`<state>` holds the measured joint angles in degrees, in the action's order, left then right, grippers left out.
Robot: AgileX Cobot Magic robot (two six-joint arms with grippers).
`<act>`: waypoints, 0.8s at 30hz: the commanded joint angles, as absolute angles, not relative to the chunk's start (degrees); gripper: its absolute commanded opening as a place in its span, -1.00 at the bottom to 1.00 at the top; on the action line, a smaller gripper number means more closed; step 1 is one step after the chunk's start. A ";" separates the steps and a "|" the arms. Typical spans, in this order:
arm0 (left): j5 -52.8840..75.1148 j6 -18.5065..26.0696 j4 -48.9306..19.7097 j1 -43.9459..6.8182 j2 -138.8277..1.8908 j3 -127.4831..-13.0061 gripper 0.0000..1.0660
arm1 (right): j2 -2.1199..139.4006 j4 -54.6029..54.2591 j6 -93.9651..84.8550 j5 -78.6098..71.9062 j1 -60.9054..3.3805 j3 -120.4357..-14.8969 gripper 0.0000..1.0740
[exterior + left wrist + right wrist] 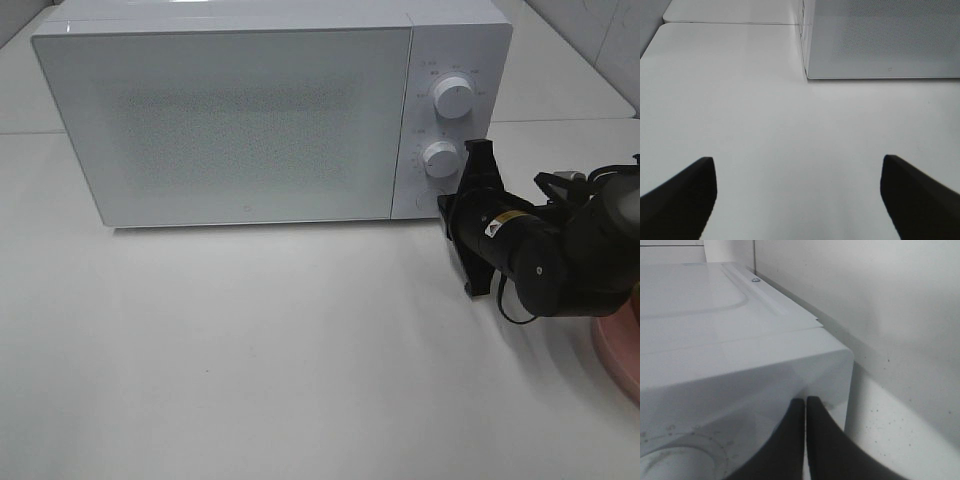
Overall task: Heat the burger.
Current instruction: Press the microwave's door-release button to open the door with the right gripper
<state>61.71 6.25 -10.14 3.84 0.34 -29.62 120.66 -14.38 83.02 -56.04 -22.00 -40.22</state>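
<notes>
Burger is nowhere in the high view, so you can't tell which way it lies from either gripper; it is likely behind the shut microwave [230, 120] door. Your right gripper [450, 205] sits at the control panel, just under the lower knob [440, 158], with the pink plate [620, 350] to its right and nearer the camera. Left wrist: the left gripper [797, 161] has its jaws wide apart and empty, microwave ahead. Right wrist: jaws pressed together, knob just beside the tips.

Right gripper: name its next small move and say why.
Probably ease the right gripper the last bit forward onto the microwave's control panel, by the lower knob. Its jaws are shut into one poking tip at the panel, the door is closed and the burger is out of view, so a control seems next; which one I cannot tell.
</notes>
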 commanded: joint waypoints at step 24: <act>61.42 6.19 -10.71 3.78 1.26 -29.56 0.53 | 121.70 -10.43 85.49 -59.59 -21.89 -41.14 -1.00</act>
<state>61.71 6.25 -10.14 3.84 0.34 -29.62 121.87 -10.37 85.43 -58.21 -22.00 -40.51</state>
